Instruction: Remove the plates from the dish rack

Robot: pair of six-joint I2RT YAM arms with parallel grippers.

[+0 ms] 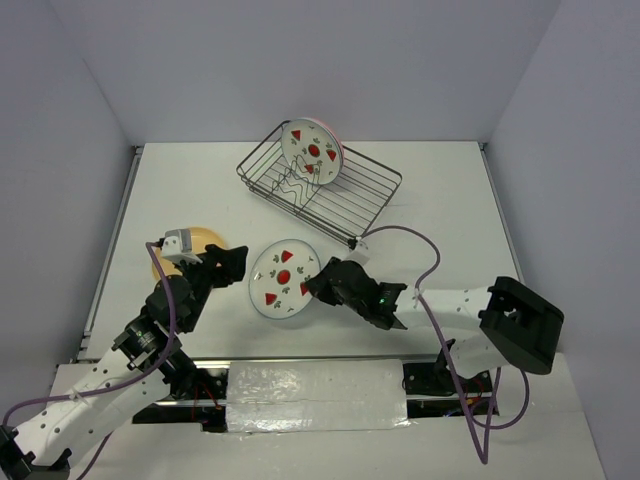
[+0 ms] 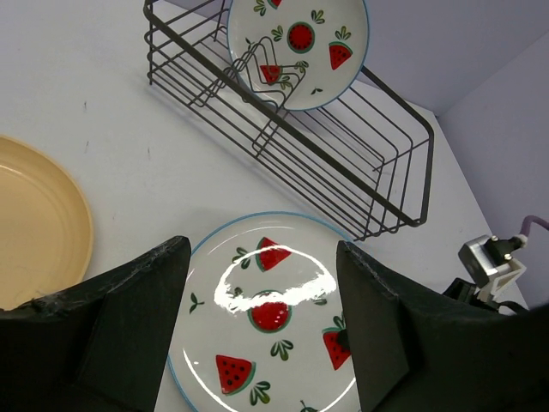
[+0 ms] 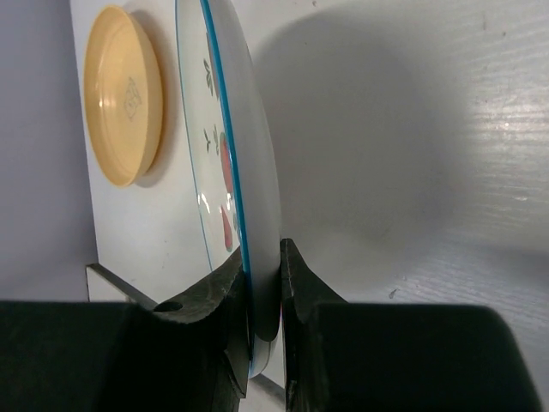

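A round white plate with red watermelon prints and a thin blue rim (image 1: 285, 279) (image 2: 270, 318) (image 3: 232, 172) is found in front of the dish rack, near the middle of the white table (image 1: 450, 220), with its printed face turned upward. It is gripped at its right edge by the right gripper (image 1: 322, 283) (image 3: 262, 283), whose black fingers are closed on the rim, one on each face. A shadow is cast by it on the tabletop. The left gripper (image 1: 225, 262) (image 2: 262, 257) is held just left of this plate with its jaws spread wide and nothing between them; from the left wrist the plate is seen framed between the two fingers. A plain tan-orange round plate (image 1: 200, 240) (image 2: 34, 223) (image 3: 124, 94) is seen lying flat on the table to the left, beside the left gripper. Farther back, the rectangular basket of thin dark wire that serves as the dish rack (image 1: 365, 195) (image 2: 343, 163) is set at an angle, and a second white fruit-printed plate (image 1: 312, 155) (image 2: 300, 47) is stood on edge in its wavy divider. The rim of a pink plate (image 1: 335, 135) is visible directly behind it.
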